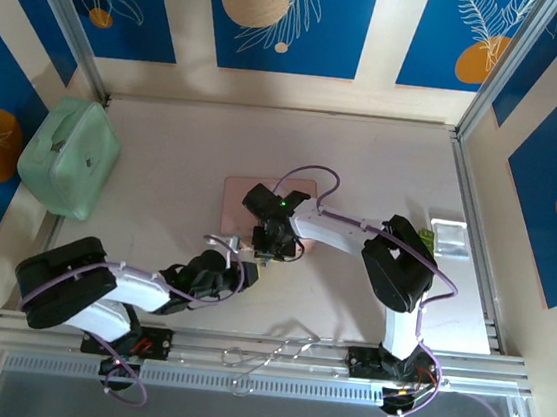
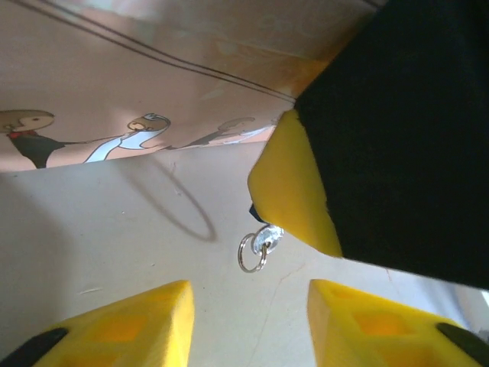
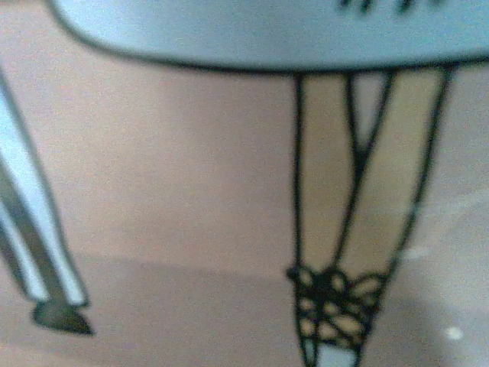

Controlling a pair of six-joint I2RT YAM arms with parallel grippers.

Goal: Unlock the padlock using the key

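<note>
Key (image 2: pixel 267 235) juts beneath right gripper (image 1: pixel 270 250), its grip unclear; left gripper (image 2: pixel 248 310) is part open close by.

A: Home, shop, lab?
B: Lab robot cell. Left arm (image 1: pixel 78 291), right arm (image 1: pixel 398 267) bolted to aluminium rail (image 1: pixel 481 373); table (image 1: pixel 186 138) boxed in on 3 sides by blue printed panels (image 1: pixel 285 18), aluminium posts (image 1: pixel 69 19).

Tin box (image 1: pixel 243 199) sat centre of table (image 1: pixel 185 143); right gripper (image 1: pixel 270 251) over its near edge, key (image 2: pixel 260 243) at its tip; left gripper (image 1: pixel 241 267) just near-left. Container (image 1: pixel 68 156) far left.
</note>
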